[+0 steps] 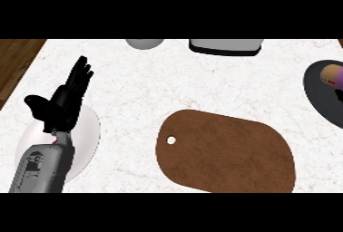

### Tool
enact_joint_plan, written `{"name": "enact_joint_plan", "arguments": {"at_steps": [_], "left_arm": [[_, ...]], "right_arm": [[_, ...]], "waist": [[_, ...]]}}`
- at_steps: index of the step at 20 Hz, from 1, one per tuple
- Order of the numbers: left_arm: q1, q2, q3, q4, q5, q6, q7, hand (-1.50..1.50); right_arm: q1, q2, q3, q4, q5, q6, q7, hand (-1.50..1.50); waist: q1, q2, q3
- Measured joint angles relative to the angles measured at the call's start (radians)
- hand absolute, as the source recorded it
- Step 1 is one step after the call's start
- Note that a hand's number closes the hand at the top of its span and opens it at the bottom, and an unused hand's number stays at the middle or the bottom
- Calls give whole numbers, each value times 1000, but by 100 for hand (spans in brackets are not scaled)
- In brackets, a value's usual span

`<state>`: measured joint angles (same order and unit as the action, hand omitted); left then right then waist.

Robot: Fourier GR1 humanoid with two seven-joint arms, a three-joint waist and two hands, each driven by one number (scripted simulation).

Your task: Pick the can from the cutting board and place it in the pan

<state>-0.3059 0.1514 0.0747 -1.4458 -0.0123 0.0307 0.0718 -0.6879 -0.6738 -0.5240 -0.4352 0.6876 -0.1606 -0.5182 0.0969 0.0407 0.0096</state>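
Observation:
A brown cutting board (pixel 227 152) with a small hole lies in the middle of the counter, and nothing stands on it. The dark pan (pixel 319 95) sits at the right edge, cut off by the frame. Inside it lies the can (pixel 333 74), tan with a purple band, only partly in view. My left hand (pixel 64 102) rests open at the left with fingers pointing up, over a white plate (pixel 85 140). Of my right hand only a fingertip shows, at the right edge by the can.
A grey rounded object (pixel 144 43) and a white appliance with a dark base (pixel 225 46) stand at the counter's far edge. Wooden floor (pixel 17 63) shows beyond the counter's left edge.

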Motion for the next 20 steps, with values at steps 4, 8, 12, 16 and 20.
{"name": "enact_joint_plan", "arguments": {"at_steps": [4, 8, 12, 16, 20], "left_arm": [[-2, -11, -11, -2, -3, 2, 1, 0], [0, -8, -12, -11, -1, -2, 9, 0], [-3, -9, -7, -9, -3, 6, 8, 0], [15, -12, -5, -10, -6, 12, 1, 0], [15, 3, 15, 0, -1, 11, 0, 0]], "right_arm": [[-22, -7, 0, 108, -10, 130, 1, -150], [-39, -16, -4, 176, -17, 211, -25, -150], [-52, -25, -37, 205, -48, 238, -88, -150], [-52, -40, -113, 224, -123, 263, -161, -150], [-39, -86, -182, 256, -195, 371, -209, -150]], "waist": [[4, 3, 1], [8, 3, 2], [-1, 3, 2], [-15, -2, 2], [-36, -9, 0]]}}
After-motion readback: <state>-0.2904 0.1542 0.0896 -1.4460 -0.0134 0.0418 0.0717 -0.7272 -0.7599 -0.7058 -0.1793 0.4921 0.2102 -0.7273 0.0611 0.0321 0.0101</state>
